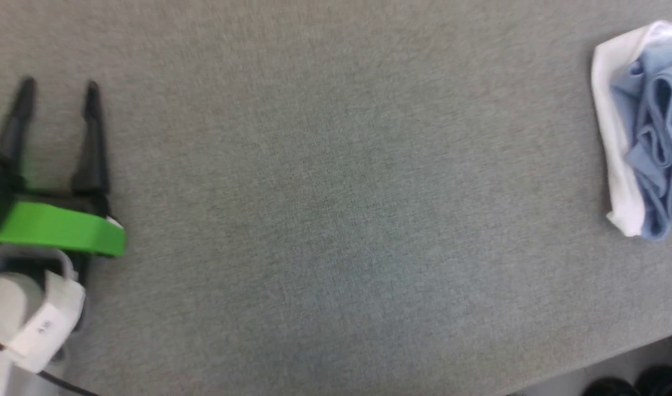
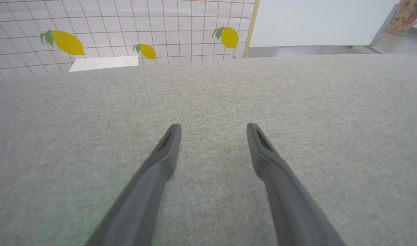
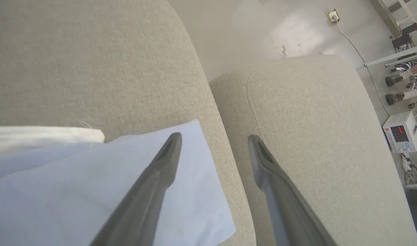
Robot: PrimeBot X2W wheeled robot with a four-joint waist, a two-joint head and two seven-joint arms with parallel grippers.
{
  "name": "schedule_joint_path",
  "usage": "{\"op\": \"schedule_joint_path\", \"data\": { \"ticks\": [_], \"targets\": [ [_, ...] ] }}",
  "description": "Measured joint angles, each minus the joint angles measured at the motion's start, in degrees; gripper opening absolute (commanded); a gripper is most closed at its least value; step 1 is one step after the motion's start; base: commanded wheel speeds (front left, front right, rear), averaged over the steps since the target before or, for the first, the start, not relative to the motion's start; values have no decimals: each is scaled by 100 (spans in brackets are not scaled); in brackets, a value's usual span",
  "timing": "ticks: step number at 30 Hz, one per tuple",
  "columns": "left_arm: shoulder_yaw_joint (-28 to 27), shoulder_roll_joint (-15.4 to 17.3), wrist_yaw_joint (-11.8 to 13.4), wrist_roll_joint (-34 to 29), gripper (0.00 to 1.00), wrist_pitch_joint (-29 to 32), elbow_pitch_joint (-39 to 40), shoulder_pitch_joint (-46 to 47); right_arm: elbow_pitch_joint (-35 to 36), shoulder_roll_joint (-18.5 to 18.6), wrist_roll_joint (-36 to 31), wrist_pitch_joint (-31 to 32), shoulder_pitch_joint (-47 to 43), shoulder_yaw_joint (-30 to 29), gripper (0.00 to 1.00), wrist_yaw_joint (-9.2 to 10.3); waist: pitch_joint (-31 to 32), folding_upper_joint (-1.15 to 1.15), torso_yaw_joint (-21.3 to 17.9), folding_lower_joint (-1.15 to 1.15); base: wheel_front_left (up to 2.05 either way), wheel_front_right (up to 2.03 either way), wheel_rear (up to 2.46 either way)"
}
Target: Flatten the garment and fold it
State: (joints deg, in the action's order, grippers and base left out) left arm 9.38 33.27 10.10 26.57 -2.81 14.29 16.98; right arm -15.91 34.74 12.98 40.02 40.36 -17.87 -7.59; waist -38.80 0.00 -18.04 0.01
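Observation:
The garment (image 1: 644,132), light blue with a white part along its left side, lies folded in layers at the right edge of the grey cushion surface (image 1: 324,209) in the head view. My left gripper (image 1: 58,91) stands open far to the left of it, nothing between its fingers. In the left wrist view the left gripper (image 2: 213,128) hovers over bare grey fabric. In the right wrist view my right gripper (image 3: 215,138) is open above the garment (image 3: 75,184), its left finger over the blue cloth near a corner, its right finger over the neighbouring cushion. Nothing is gripped.
A gap runs between two cushions (image 3: 222,112) in the right wrist view. Beyond lie pale floor, a cable, a white meter box (image 3: 401,131) and a person's shoes (image 3: 394,89). A lemon-patterned tiled wall (image 2: 126,30) stands past the cushion's far edge. The cushion's front edge (image 1: 616,357) drops at lower right.

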Motion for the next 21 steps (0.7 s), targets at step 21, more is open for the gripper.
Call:
{"op": "schedule_joint_path", "data": {
  "ticks": [21],
  "targets": [
    [57,-833,11,430,100,-948,-1279,-420,978,-1299,899,-2839,241,1440,100,0,2171,0,707,-1,0,0,0]
  ]
}}
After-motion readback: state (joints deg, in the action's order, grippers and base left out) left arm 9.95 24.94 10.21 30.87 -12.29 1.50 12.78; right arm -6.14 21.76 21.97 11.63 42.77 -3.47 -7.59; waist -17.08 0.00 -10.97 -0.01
